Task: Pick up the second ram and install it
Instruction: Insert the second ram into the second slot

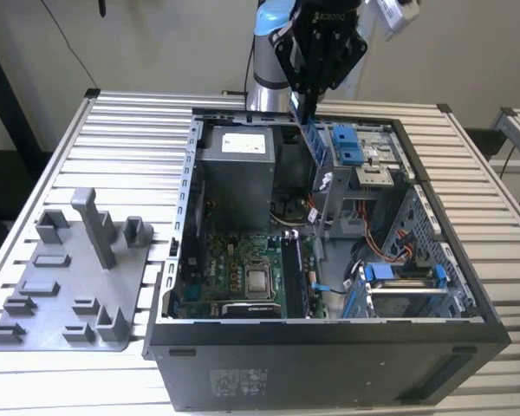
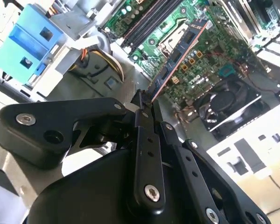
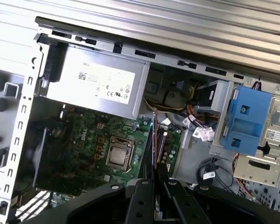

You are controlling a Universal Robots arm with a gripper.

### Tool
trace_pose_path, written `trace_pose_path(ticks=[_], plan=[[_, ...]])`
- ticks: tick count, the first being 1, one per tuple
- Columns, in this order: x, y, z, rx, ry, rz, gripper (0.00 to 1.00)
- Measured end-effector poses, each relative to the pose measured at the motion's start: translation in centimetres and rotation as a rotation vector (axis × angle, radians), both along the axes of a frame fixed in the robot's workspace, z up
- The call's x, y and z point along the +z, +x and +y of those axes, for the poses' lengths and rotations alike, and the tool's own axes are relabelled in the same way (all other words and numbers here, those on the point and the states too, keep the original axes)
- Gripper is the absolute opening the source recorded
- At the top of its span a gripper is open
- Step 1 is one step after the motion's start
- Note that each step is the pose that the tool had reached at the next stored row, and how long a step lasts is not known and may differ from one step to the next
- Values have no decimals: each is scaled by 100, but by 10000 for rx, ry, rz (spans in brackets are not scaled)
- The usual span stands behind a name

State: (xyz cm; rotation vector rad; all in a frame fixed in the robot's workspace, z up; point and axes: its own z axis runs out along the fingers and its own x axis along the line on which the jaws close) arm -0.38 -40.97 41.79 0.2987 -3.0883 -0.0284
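Black, matte claw (image 2: 147, 100) is pinched narrow on the ram (image 2: 181, 52), a thin, flat dark-blue stick held over the interior of the open case (image 1: 329, 368). Ribbed silvery metal slats make up the surface (image 1: 130, 130). On it lies the boxy dark-grey case, holding a grey steel power supply (image 1: 238, 169), a green motherboard (image 1: 212, 277) and blue plastic drive brackets (image 1: 347, 143). Beside the case, on the exterior view's left, sits a grey plastic tray (image 1: 48, 322) with upright posts.
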Motion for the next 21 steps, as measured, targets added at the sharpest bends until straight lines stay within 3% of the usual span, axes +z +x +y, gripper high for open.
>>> trace_pose_path(ticks=[9,21], plan=[[-3,1,0,-1099,-1,0,14],[-21,4,-3,-1306,-31,-2,14]])
